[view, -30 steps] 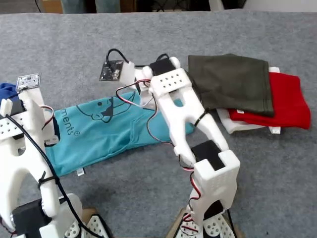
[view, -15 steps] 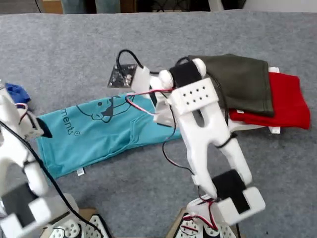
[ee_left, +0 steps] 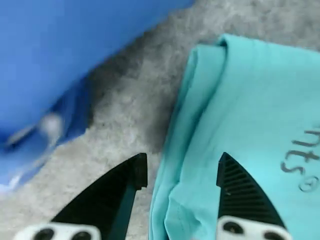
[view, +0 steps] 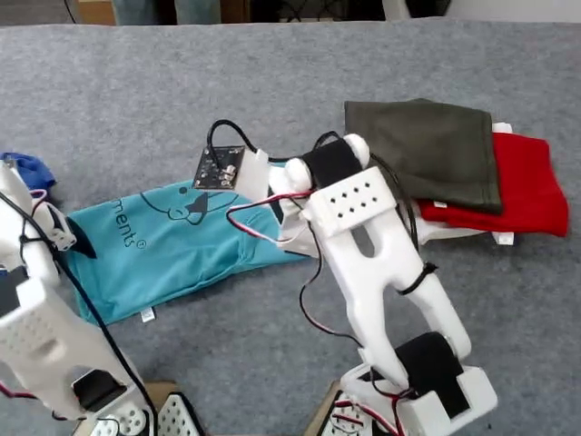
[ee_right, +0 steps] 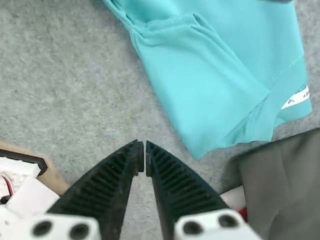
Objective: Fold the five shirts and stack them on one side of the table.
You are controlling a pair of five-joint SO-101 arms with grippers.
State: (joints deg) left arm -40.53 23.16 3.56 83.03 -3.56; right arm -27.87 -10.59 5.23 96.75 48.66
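Left wrist view has our left fingers spread wide astride the soft, layered hem of the teal shirt on the fuzzy grey table, right wrist view has our right fingers pinched shut on nothing beside the shirt, so we risk nipping one limp knit layer and spilling the fold.

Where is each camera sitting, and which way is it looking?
High view: fixed above the table, looking down at the teal shirt, the olive shirt on the red shirt, the left arm and the right arm.
Left wrist view: on the left arm's wrist, looking past the open left gripper at the teal shirt's edge and a blue shirt.
Right wrist view: on the right arm's wrist, looking past the shut right gripper at the teal shirt's other end and the olive shirt.
Shared: all three show the teal shirt.
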